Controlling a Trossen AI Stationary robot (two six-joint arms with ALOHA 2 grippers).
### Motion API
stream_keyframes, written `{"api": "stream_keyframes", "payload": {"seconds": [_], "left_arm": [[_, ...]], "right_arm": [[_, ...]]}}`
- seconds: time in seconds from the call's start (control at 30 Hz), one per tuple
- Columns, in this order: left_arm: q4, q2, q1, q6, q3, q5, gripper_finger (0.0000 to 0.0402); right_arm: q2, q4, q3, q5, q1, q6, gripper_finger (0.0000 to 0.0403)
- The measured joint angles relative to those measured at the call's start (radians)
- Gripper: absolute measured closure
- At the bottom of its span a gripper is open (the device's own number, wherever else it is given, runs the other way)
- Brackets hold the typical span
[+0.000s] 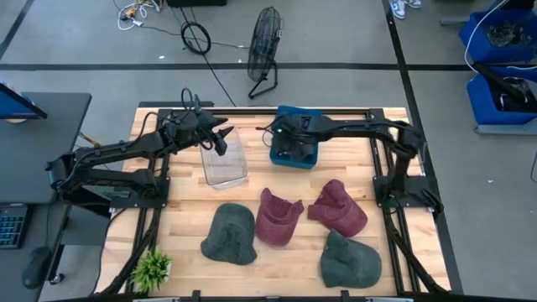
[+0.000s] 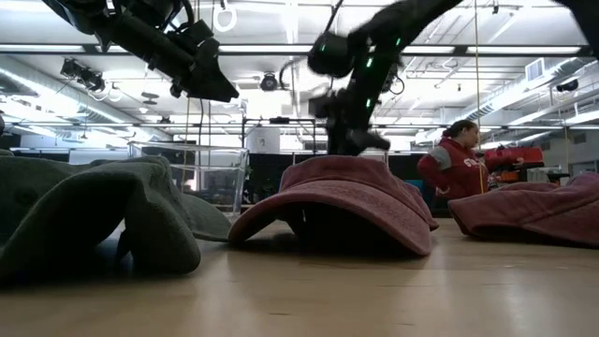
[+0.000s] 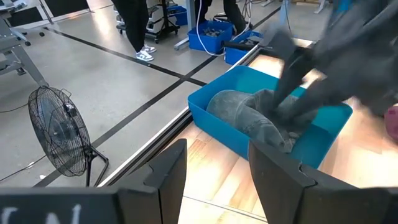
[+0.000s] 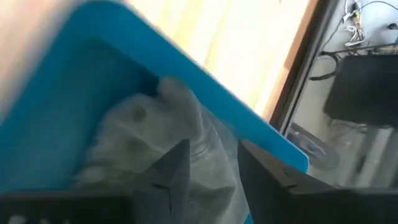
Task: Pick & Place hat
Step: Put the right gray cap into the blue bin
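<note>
The blue bin (image 1: 294, 156) at the far middle of the desk (image 1: 252, 191) is taken as the landmark. The right gripper (image 1: 288, 143) is held over this bin, and in the right wrist view its jaws are seen set narrowly apart just above a grey hat (image 4: 155, 146) that lies inside the bin against the blue wall; whether the hat is touched cannot be told. The same grey hat (image 3: 252, 118) is seen in the left wrist view, lying in the bin beneath the right arm. The left gripper (image 1: 220, 141) is held above the clear container (image 1: 225, 157) just beside the bin, on its left, with its jaws parted and nothing between them. Nearer the front edge than the bin, four more hats are laid on the desk: a dark grey hat (image 1: 229, 234), a maroon hat (image 1: 278, 217), a second maroon hat (image 1: 338, 207) and a second dark grey hat (image 1: 350, 260). A small green plant (image 1: 153, 268) is placed at the front left corner.
</note>
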State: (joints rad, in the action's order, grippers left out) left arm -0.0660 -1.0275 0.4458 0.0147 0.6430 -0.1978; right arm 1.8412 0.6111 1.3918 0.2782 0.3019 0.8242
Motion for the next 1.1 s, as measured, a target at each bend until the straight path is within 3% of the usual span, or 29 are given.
{"api": "stream_keyframes", "payload": {"seconds": [0.23, 0.47, 0.7, 0.97, 1.1], "left_arm": [[-0.007, 0.000, -0.031, 0.007, 0.000, 0.048, 0.0225], [-0.027, 0.000, -0.101, 0.108, 0.000, 0.053, 0.0225], [-0.036, 0.000, -0.177, 0.132, 0.000, 0.055, 0.0225], [-0.033, 0.000, -0.245, 0.135, 0.000, 0.055, 0.0225], [-0.032, 0.000, -0.275, 0.135, 0.000, 0.054, 0.0225]], "right_arm": [[-0.258, 0.239, 0.000, -0.012, -0.096, -0.295, 0.0281], [-0.412, 0.433, 0.000, -0.255, -0.254, -0.667, 0.0310], [-0.436, 0.469, -0.052, -0.326, -0.442, -1.103, 0.0298], [-0.435, 0.446, -0.229, -0.325, -0.609, -1.703, 0.0270], [-0.435, 0.446, -0.308, -0.412, -0.683, -1.923, 0.0268]]}}
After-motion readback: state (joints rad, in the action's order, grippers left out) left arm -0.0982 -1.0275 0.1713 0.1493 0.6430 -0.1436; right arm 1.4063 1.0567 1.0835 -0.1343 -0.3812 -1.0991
